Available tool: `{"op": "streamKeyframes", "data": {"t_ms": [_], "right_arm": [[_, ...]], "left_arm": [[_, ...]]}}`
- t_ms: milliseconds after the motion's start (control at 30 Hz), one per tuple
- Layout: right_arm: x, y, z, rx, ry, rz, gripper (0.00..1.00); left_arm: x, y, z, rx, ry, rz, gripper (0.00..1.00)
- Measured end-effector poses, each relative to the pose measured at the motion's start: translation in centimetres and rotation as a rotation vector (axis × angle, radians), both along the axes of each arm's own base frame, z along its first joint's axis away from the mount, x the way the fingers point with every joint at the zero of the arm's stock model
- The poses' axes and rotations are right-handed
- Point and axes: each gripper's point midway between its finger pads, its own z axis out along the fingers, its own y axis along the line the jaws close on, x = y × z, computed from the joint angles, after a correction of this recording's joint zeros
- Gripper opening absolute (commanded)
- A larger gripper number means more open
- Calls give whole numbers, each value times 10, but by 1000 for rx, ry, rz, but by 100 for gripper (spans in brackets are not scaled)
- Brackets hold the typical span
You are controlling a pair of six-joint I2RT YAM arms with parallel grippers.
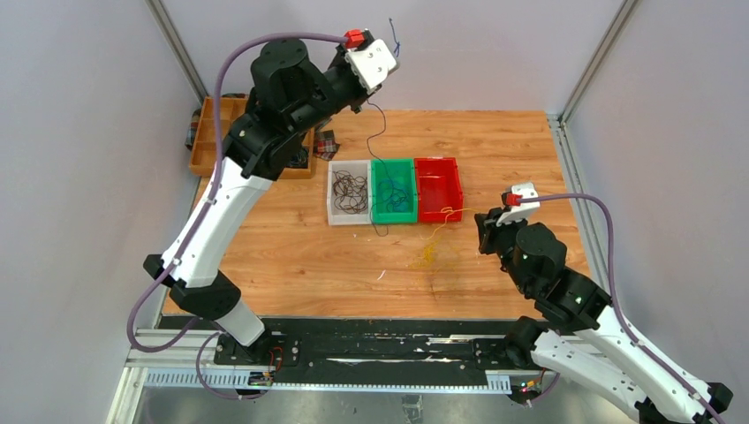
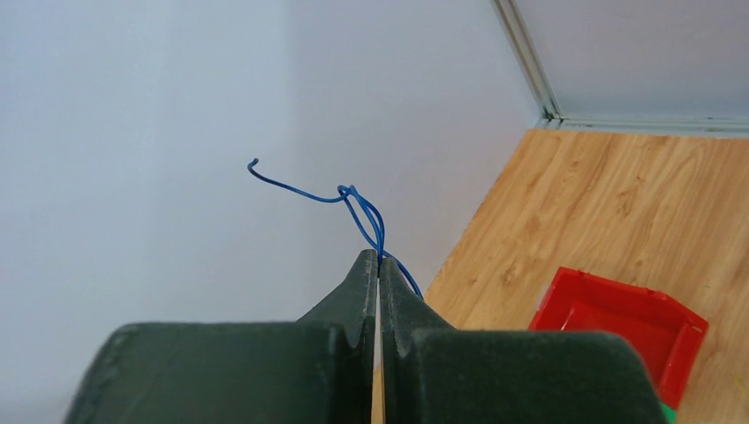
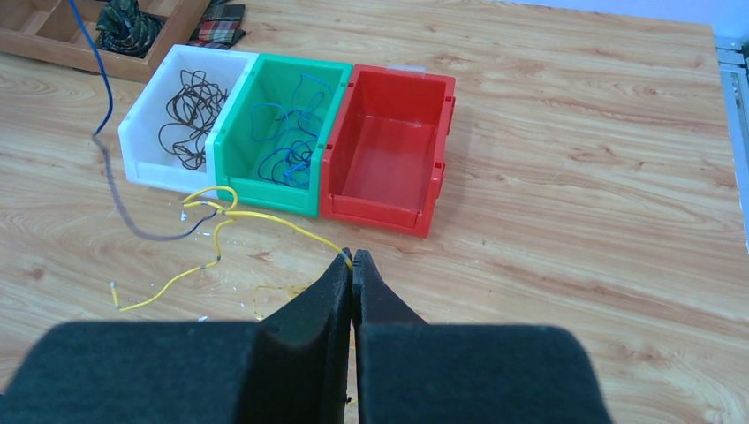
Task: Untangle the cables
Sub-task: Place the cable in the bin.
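At the near edge of the table (image 1: 495, 141), two arms rise from their bases, one on each side. Well above the wood on the right, the right gripper (image 3: 351, 258) has its two fingers pressed together, pinching one end of a yellow cable (image 3: 265, 218). That cable runs leftward from the tips into a couple of small loops, then hangs to a loose end in the air. Whether it is a single yellow strand or more cannot be told.

Just beyond the loops stand three bins, touching side by side in a row. The white bin (image 3: 146, 115) on the left holds a heap of dark brown cables (image 3: 190, 119). The green bin (image 3: 234, 132) in the middle holds several blue cables (image 3: 287, 146), too knotted to count. The red bin (image 3: 389, 150) is on the right.

Farther back on the left lies one wooden tray (image 1: 205, 150) with compartments. Two fabric rolls (image 3: 124, 22) show in the right wrist view, one inside the tray and one just beside it.

Highest and farthest, well above the table against the back wall, the left gripper (image 2: 379, 258) has its fingers closed on one blue cable (image 2: 291, 188). A short hooked end sticks up past the tips. The rest hangs down toward the bins.
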Motion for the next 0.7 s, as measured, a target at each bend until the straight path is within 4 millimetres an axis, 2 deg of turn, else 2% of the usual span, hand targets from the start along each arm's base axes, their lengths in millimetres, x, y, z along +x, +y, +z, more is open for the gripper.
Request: {"op": "streamKeyframes", "data": {"t_ms": [367, 700], "right_arm": [[-5, -4, 0, 24, -7, -4, 1], [-4, -4, -1, 23, -5, -4, 1]], "left_arm": [[40, -27, -29, 51, -1, 17, 0], [41, -29, -11, 15, -42, 17, 1]]}}
